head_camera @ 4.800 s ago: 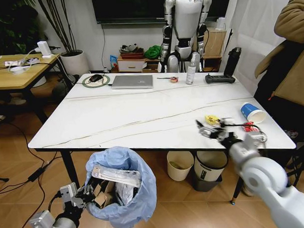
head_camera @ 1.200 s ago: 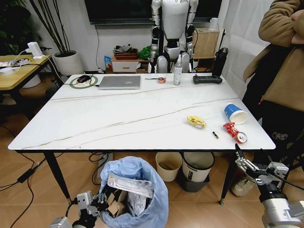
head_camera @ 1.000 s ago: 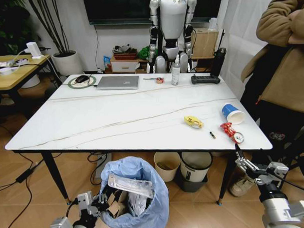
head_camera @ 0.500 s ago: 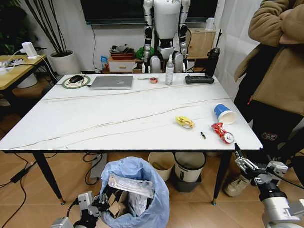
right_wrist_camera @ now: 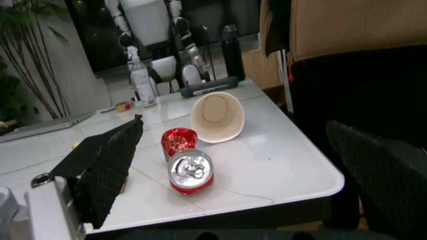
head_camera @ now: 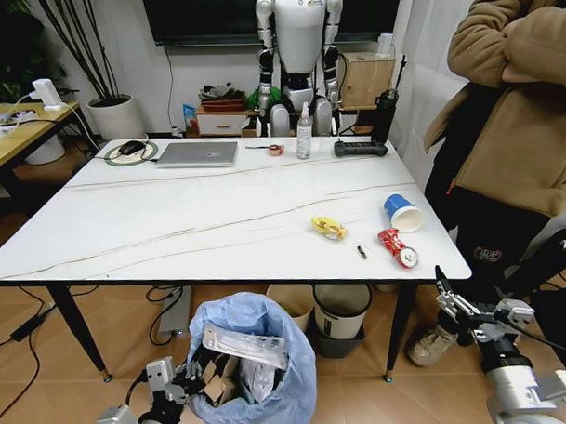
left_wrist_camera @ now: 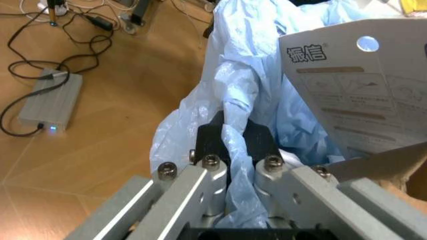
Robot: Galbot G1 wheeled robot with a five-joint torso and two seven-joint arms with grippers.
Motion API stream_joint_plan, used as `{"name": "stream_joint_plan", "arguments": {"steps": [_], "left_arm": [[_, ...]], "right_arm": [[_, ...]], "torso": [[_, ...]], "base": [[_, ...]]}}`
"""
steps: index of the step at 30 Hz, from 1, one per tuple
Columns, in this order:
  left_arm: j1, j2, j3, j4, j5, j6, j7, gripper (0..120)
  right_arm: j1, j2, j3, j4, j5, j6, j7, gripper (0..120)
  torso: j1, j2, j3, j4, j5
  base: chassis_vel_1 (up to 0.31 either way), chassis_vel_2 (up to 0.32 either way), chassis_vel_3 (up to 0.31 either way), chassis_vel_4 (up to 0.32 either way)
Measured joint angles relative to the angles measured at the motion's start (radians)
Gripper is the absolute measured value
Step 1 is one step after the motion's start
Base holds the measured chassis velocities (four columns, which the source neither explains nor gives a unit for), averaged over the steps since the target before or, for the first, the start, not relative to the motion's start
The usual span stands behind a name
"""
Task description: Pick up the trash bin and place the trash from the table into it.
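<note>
**Holding the bin low while litter waits on the counter**

Gripping a fold of the blue bag, the left claw point(left_wrist_camera: 230, 150) is closed on the rim of the trash bin point(head_camera: 256, 362), which sits at the lower centre of the head view, in front of the counter's near edge. That pinch on the liner looks meant to keep the bin in hand and its mouth facing up, ready to receive. The bin already holds a printed card pack point(left_wrist_camera: 363, 95) and some cardboard.

The right claw point(head_camera: 454, 308) hovers at the lower right, below and just off the counter's point(head_camera: 172, 225) right corner, its fingers spread and empty; from the wrist view it faces the remaining trash across the edge.

That trash lies grouped toward the right of the counter: a yellow wrapper point(head_camera: 329, 228), a crushed red can point(head_camera: 397, 247), a blue paper cup point(head_camera: 402, 212) tipped on its side, and a small dark scrap point(head_camera: 362, 252). A laptop point(head_camera: 196, 154) and spray bottle point(head_camera: 304, 134) stand at the far edge, well apart from the litter.

Judging by this, the job is partly done.
</note>
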Motion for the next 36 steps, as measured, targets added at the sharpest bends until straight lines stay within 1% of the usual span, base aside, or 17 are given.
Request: {"name": "stream_joint_plan", "arguments": {"steps": [2,4,8,19,21,23,24,25,27,28,29,31,32,33,36], "left_arm": [[0.001,-0.001,0.0,-0.001,0.001,0.0,0.0,0],[0.004,-0.003,0.0,-0.002,0.003,0.0,0.0,0],[0.006,-0.006,0.001,-0.004,0.006,-0.001,0.001,0],[0.011,-0.01,0.003,-0.007,0.01,-0.003,0.002,0],[0.013,-0.01,0.003,-0.008,0.009,-0.003,0.002,0],[0.018,-0.01,0.002,-0.01,0.009,-0.003,0.002,0],[0.022,-0.011,0.001,-0.013,0.009,-0.003,0.002,0],[0.022,-0.011,0.001,-0.013,0.009,-0.003,0.002,0],[0.031,-0.008,-0.004,-0.019,0.009,-0.003,0.002,0],[0.035,-0.006,-0.008,-0.022,0.009,-0.004,0.002,0],[0.039,-0.005,-0.013,-0.026,0.007,-0.004,0.002,0],[0.052,-0.005,-0.024,-0.038,0.002,-0.004,0.003,0],[0.052,-0.005,-0.024,-0.038,0.002,-0.004,0.003,0],[0.057,-0.008,-0.027,-0.043,0.001,-0.005,0.003,0],[0.075,-0.022,-0.031,-0.054,0.001,-0.006,0.003,0]], "right_arm": [[0.0,-0.001,0.0,-0.001,0.0,0.004,-0.002,100],[0.002,-0.003,-0.002,-0.001,0.0,0.009,-0.004,100],[0.003,-0.004,-0.004,-0.001,-0.001,0.015,-0.007,100],[-0.001,-0.004,-0.009,-0.001,-0.024,0.047,-0.014,100],[0.0,-0.012,-0.033,0.025,-0.025,0.058,-0.012,100],[0.012,-0.035,-0.072,0.071,-0.028,0.046,0.008,100],[0.032,-0.057,-0.103,0.091,-0.057,0.03,0.076,100],[0.032,-0.057,-0.103,0.091,-0.057,0.03,0.076,100],[0.055,-0.094,-0.137,0.099,-0.086,0.013,0.164,100],[0.06,-0.113,-0.148,0.103,-0.087,-0.002,0.184,100],[0.064,-0.132,-0.157,0.109,-0.083,-0.027,0.198,100],[0.094,-0.205,-0.196,0.131,-0.046,-0.133,0.264,100],[0.094,-0.205,-0.196,0.131,-0.046,-0.133,0.264,100],[0.127,-0.253,-0.213,0.133,-0.024,-0.181,0.282,100],[0.229,-0.365,-0.253,0.123,0.064,-0.267,0.287,100]], "torso": [[0.0,0.0,0.0,-0.0001,-0.0004],[0.0,0.0,0.0,0.0001,0.0],[0.0,0.0,0.0,0.0,-0.0002],[0.0,0.0,0.0,0.0,-0.0003],[0.0,0.0,0.0,-0.0003,0.0],[0.0,0.0,0.0,-0.0002,-0.0006],[0.0,0.0,0.0,0.0001,-0.0005],[0.0,0.0,0.0,0.0001,-0.0005],[0.0,0.0,0.0,0.0003,-0.0001],[0.0,0.0,0.0,0.0002,-0.0001],[0.0,0.0,0.0,0.0001,-0.0001],[0.0,0.0,0.0,-0.0004,0.0],[0.0,0.0,0.0,-0.0004,0.0],[0.0,0.0,0.0,-0.0003,-0.0001],[0.0,0.0,0.0,0.0002,-0.0003]], "base": [[-0.063,-0.058,0.07,0.07],[-0.064,-0.058,0.05,0.06],[-0.058,-0.057,0.046,0.053],[0.0,0.0,0.0,0.0],[0.0,0.0,0.0,0.0],[0.0,0.0,0.0,0.0],[0.0,0.0,0.0,0.0],[0.0,0.0,0.0,0.0],[0.0,0.0,0.0,0.0],[0.0,0.0,0.0,0.0],[0.0,0.0,0.0,0.0],[0.0,0.0,0.0,0.0],[0.0,0.0,0.0,0.0],[0.0,0.0,0.0,0.0],[0.0,0.0,0.0,0.0]]}}
